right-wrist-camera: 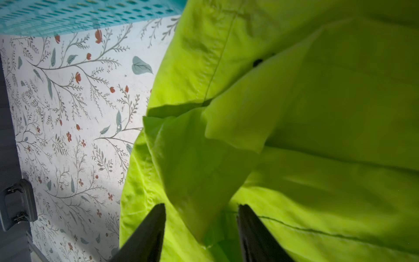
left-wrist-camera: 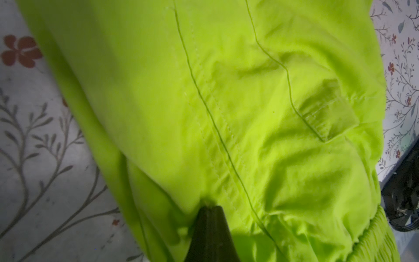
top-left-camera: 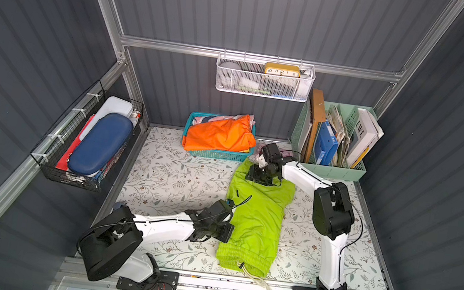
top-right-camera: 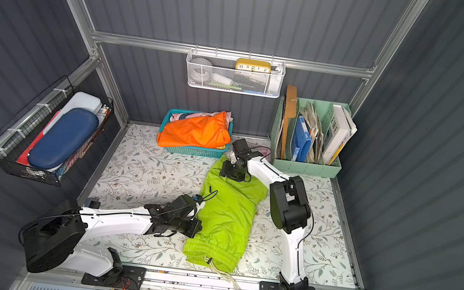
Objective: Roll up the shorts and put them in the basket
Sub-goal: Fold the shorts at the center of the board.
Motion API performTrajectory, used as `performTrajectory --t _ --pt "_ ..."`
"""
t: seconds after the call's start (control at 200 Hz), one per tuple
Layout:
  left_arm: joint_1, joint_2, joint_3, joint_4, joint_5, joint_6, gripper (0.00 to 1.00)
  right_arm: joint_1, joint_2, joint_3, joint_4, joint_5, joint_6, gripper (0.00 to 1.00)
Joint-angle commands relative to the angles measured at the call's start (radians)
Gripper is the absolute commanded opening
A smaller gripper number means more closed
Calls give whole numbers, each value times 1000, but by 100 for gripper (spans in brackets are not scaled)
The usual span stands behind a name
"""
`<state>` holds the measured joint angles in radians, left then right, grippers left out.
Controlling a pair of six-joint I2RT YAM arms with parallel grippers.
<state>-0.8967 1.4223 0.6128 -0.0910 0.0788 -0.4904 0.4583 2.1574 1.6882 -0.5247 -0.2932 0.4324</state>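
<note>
The right claw (right-wrist-camera: 201,207) hides part of the far hem of the shorts (top-left-camera: 254,216). They lie long-ways on the flowery table (top-left-camera: 165,173), waistband (top-left-camera: 242,258) by the front edge, legs toward the back. The left claw (left-wrist-camera: 209,207) pinches their side tight. The right claw's fingers stand apart over a fold.

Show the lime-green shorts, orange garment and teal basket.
Lime-green fabric shorts (top-left-camera: 257,217): a top view, middle panel.
Orange fabric garment (top-left-camera: 219,136): a top view, top fold.
Teal plastic basket (top-left-camera: 217,154): a top view, front wall.
</note>
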Motion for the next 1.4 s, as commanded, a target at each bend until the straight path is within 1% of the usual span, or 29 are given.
performTrajectory --t 0.0,0.035,0.165,0.255,0.36,0.53,0.555,0.62,0.675,0.72,0.785,0.88,0.955,1.11,1.12,1.166,1.271,1.366,1.396 --pt "2 19 -1 -26 4 2 0 0 36 33 -22 6 -13 40" --pt "1 22 1 -26 6 3 0 -1 39 36 -24 7 -12 35" --pt "1 28 -2 -26 12 3 0 -2 38 36 -17 7 -8 11" --pt "1 27 -5 -27 11 3 0 -8 38 46 -16 15 -13 0" --pt "1 32 -3 -29 13 3 0 -23 54 95 -40 17 -40 0" --pt "1 38 -5 -25 21 -1 0 -48 127 285 -141 16 -132 0" --pt "1 38 -4 -24 22 -3 0 -50 139 312 -158 18 -144 3" --pt "1 38 -4 -23 24 -5 0 -54 164 372 -185 24 -174 15" --pt "1 37 -4 -23 26 -9 0 -55 176 396 -190 31 -194 29" --pt "2 36 -4 -24 26 -10 0 -58 184 411 -196 33 -206 43" --pt "2 37 -3 -26 26 -7 0 -62 195 439 -216 34 -217 55" --pt "1 38 -2 -30 26 -8 0 -67 185 455 -245 35 -223 61" --pt "1 35 -1 -26 24 -5 0 -69 147 434 -252 35 -228 63" --pt "1 39 4 -23 24 0 0 -69 -5 248 -183 35 -227 64" --pt "2 38 3 -23 22 0 0 -69 -15 234 -180 63 -226 64" --pt "2 37 2 -20 23 1 0 -72 -54 177 -176 87 -216 59" --pt "1 34 2 -14 24 3 0 -78 -128 48 -174 99 -190 29" --pt "2 33 -1 -10 25 8 0 -80 -167 -54 -166 94 -168 6" --pt "1 34 -1 -10 24 9 0 -80 -171 -82 -167 92 -163 1"
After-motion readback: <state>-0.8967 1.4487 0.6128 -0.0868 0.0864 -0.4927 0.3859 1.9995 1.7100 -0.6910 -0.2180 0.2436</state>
